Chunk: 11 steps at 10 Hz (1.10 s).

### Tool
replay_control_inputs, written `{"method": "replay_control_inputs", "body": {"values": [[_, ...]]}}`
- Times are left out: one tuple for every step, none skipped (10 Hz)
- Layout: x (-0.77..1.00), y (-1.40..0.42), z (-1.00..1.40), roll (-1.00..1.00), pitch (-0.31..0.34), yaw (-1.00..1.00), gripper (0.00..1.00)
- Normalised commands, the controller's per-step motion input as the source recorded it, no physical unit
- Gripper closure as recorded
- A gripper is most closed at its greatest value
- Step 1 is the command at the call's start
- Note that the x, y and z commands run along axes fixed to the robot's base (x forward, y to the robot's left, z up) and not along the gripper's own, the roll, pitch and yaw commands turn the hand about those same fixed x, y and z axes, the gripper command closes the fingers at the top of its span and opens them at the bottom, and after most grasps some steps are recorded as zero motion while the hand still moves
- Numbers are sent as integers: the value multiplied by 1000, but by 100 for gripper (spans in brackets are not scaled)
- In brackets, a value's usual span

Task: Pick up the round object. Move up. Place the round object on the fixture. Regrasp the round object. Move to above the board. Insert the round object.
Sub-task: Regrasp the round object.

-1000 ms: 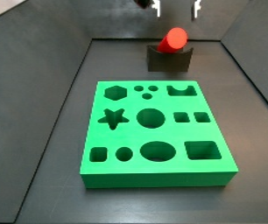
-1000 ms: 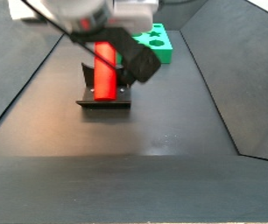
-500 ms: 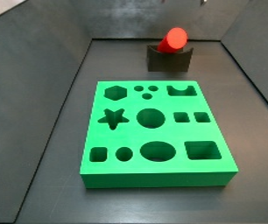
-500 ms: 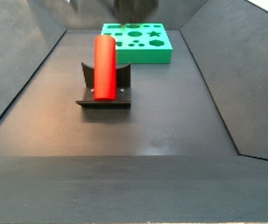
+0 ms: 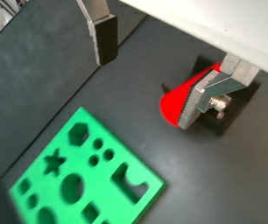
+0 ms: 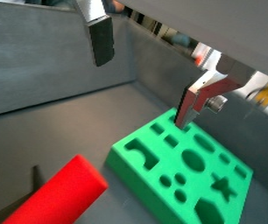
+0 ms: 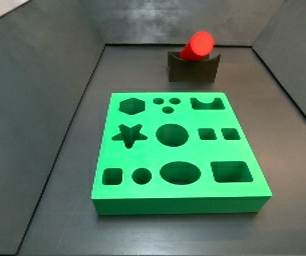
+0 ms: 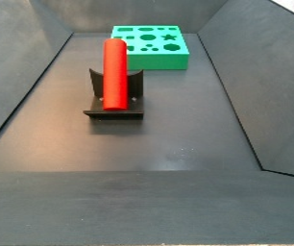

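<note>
While you watched both side views, the gripper (image 5: 160, 66) was out of their frame; only the wrist views showed it, raised well above the floor with its fingers (image 5: 106, 37) spread wide apart and nothing between them. You had the round object (image 8: 113, 70) lying in the notch on top of the fixture (image 8: 113, 101), its red length tilted, only its upper end rising past the dark block. In a side view the fixture (image 7: 193, 67) stood near the far edge of the floor, with the peg's round end (image 7: 197, 44) facing the camera. You could see the board (image 7: 177, 150) lying flat in the middle of the floor, well apart from the fixture, every hole in it empty. In a wrist view the round object (image 5: 178, 99) sat partly behind one silver finger (image 5: 214, 92), while the board (image 5: 84, 173) lay off to one side.
</note>
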Motion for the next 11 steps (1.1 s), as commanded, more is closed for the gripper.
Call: {"method": "replay_control_inputs", "body": {"values": [[-26,-31,38,1000,31,22,0],[-18,-43,13,1000,28,22,0],[-15,-31,13,1000,23,23,0],[-17,-26,14,1000,22,23,0],[-8,-21,12,1000,18,24,0],[1,-17,7,1000,15,25,0],[6,-21,11,1000,14,26,0],[6,-21,11,1000,16,27,0],[7,-15,8,1000,23,29,0],[14,-17,7,1000,29,31,0],[24,-26,2,1000,40,34,0]]}}
